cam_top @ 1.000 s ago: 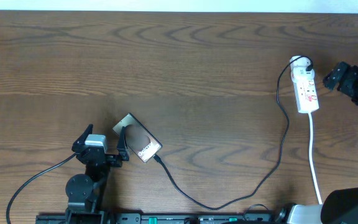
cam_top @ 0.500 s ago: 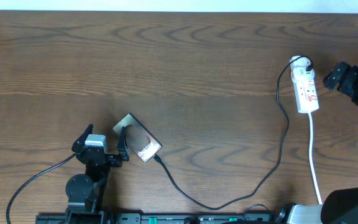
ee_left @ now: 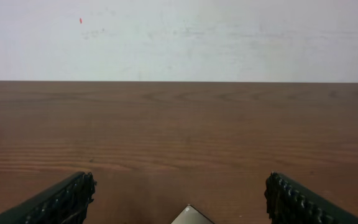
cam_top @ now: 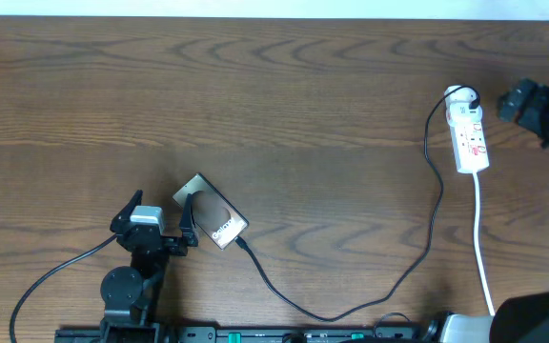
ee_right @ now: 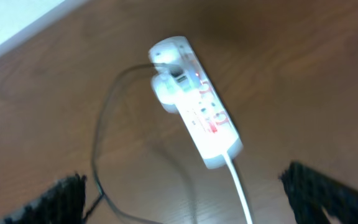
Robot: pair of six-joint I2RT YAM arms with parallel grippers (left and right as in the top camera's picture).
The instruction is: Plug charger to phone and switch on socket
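The right gripper (cam_top: 522,101), wide open and empty, has crept up beside the socket (cam_top: 469,138) at upper right, maybe to turn it on. The left gripper (ee_left: 179,196) waits open by the phone (cam_top: 213,214), lower left.

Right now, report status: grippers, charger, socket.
Left gripper open by phone; right gripper open facing socket, no contact. Charger tip at phone's edge, seating unclear. Nothing between gripper and socket.

Dark brown, wavy-grained desk (cam_top: 303,95); white socket (cam_top: 470,138) with red markings, white cord (cam_top: 481,238); black charger (cam_top: 441,200); bronze-brown phone (cam_top: 215,215), dark oval, white lettering.
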